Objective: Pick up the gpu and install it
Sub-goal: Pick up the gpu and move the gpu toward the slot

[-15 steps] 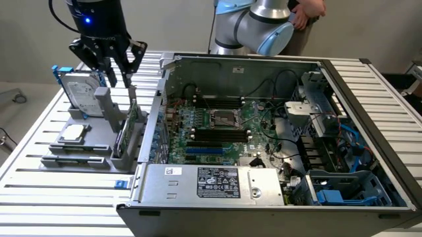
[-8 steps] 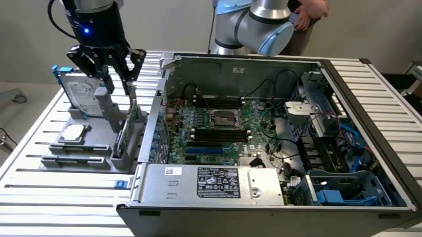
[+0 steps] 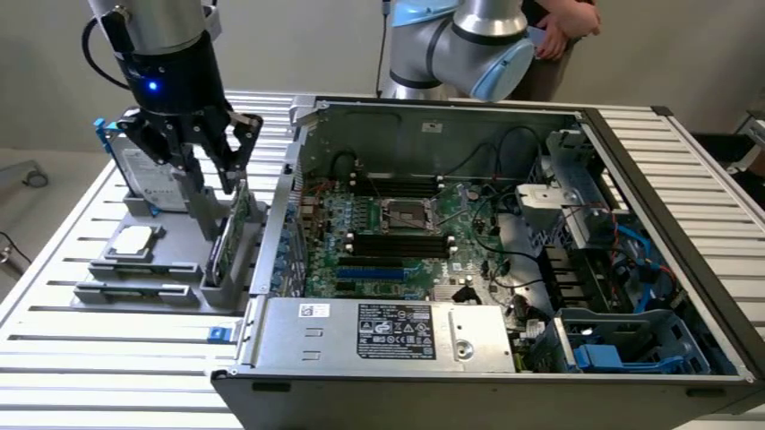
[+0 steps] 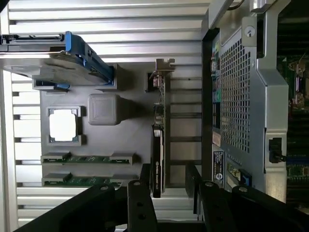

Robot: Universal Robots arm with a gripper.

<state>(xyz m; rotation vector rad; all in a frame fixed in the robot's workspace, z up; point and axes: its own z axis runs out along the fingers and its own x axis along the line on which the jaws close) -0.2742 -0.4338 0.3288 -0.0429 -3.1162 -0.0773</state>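
Hovering with the gripper spread wide and empty, lined up over the graphics card, stood on edge along the edge of the holder nearest the computer case. Best to stay square, centre the card between the fingers, clamp the black shroud, not the bracket.

We log one arm; the grey, blue-capped joint bent at the back of the scene is another's. The wrist hangs vertical at the exterior view's left, with a blue light lit on its black housing. The gripper points straight down. The black fingers stand parallel and spread, and we see a gap between them and nothing clamped.
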